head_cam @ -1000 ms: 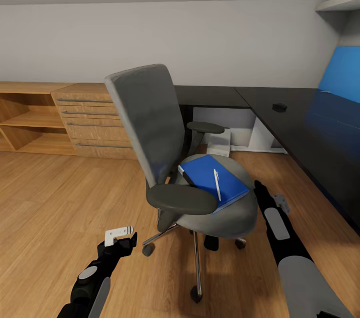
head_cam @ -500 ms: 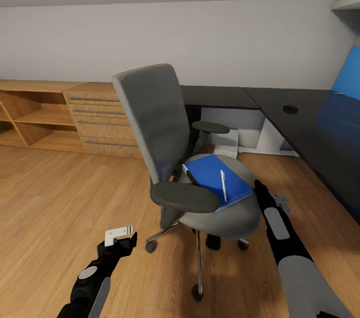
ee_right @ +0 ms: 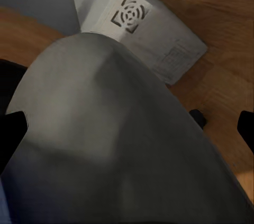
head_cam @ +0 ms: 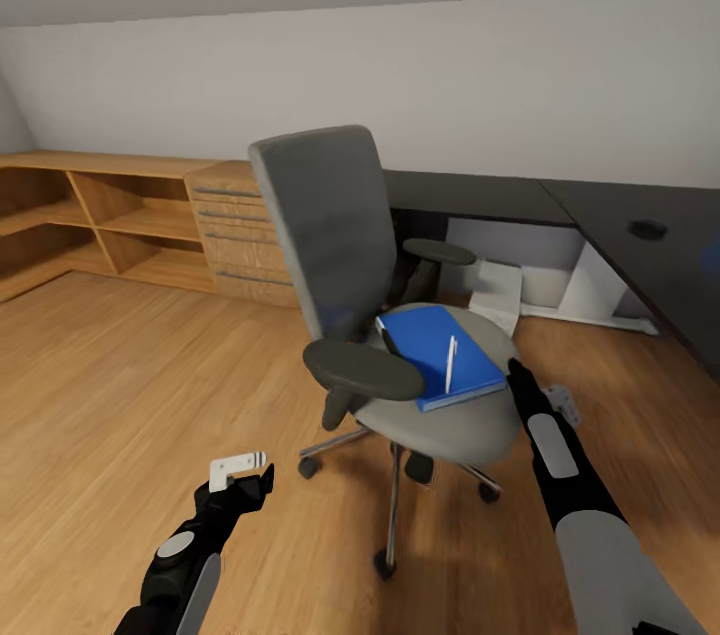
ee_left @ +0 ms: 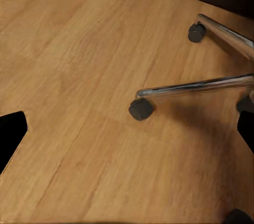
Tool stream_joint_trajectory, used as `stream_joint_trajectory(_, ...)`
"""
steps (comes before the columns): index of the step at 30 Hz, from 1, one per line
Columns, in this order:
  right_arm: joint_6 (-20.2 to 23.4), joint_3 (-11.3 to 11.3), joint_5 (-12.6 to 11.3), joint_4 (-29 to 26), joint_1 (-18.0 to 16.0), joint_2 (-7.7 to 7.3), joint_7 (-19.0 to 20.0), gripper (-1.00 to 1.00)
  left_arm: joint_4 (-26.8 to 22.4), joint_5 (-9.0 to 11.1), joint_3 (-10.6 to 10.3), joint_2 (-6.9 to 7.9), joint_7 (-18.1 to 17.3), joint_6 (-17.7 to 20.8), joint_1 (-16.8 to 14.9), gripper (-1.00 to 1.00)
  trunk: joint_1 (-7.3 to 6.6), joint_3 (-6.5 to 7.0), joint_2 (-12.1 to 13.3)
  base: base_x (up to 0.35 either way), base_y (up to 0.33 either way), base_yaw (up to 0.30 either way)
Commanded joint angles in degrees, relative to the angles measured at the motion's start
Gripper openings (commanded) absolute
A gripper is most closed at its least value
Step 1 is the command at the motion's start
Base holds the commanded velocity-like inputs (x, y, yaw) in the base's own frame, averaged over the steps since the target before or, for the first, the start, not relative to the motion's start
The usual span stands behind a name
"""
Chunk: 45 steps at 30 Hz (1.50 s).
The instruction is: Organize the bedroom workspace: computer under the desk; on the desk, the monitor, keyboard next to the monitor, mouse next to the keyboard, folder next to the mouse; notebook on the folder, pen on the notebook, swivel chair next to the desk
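Folder (head_cam: pixel 440 342) w/ pen (head_cam: pixel 451 363) on swivel chair (head_cam: pixel 400 315) seat; L gripper (head_cam: pixel 240 464) & R gripper (head_cam: pixel 560 405) both released

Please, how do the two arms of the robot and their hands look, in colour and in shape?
Both arms are black with rounded light grey panels. The left arm is slim and ends in a black hand with a white angular bracket on top. The right arm has a long grey oval panel, a broad grey upper section and a small grey bracket near the wrist.
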Motion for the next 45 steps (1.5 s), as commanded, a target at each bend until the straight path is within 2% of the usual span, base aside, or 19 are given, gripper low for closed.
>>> stream_joint_trajectory(1, 0.01, 0.09, -1.15, 0.03, 0.03, 0.07, -0.18, 1.0, -0.04, 0.6, -0.13, 0.01, 0.54, 0.23, -0.06, 1.0, 0.0, -0.06, -0.01, 0.0, 0.0, 0.278)
stream_joint_trajectory(21, 0.1, 0.11, -1.07, -0.16, 0.03, -0.01, -0.09, 1.0, 1.46, 0.6, -0.48, -0.11, 0.57, 0.34, -0.06, 1.0, 0.0, -0.06, -0.01, 0.047, 0.0, 0.278)
stream_joint_trajectory(26, 0.01, 0.11, -1.02, -0.2, 0.03, -0.04, -0.09, 1.0, 3.52, 0.54, -0.76, -0.2, 0.62, 0.22, -0.06, 1.0, 0.0, -0.06, -0.01, 0.0, 0.0, 0.262)
stream_joint_trajectory(31, -0.11, 0.11, -0.86, -0.35, 0.03, -0.13, -0.09, 1.0, 3.95, 0.47, -0.88, -0.29, 0.64, 0.06, -0.06, 1.0, 0.0, -0.06, -0.01, 0.0, 0.0, 0.066)
stream_joint_trajectory(40, -0.23, 0.03, -0.63, -2.84, 0.49, -0.35, -0.17, 1.0, 4.0, 0.45, -2.27, -0.26, 0.64, -0.01, -0.06, 1.0, 0.0, -0.06, -0.01, 0.0, 0.0, 0.005)
stream_joint_trajectory(41, -0.24, -0.01, -0.61, -3.02, 0.66, -0.55, -0.18, 1.0, 4.01, 0.47, -2.3, -0.26, 0.62, -0.01, -0.06, 1.0, 0.0, -0.06, -0.01, 0.0, 0.0, 0.0)
stream_joint_trajectory(45, -0.07, -0.06, -0.83, -3.12, 0.81, -2.95, -0.25, 1.0, 4.01, 0.51, -2.32, -0.19, 0.63, -0.01, -0.06, 1.0, 0.0, -0.06, -0.01, 0.0, 0.0, 0.0)
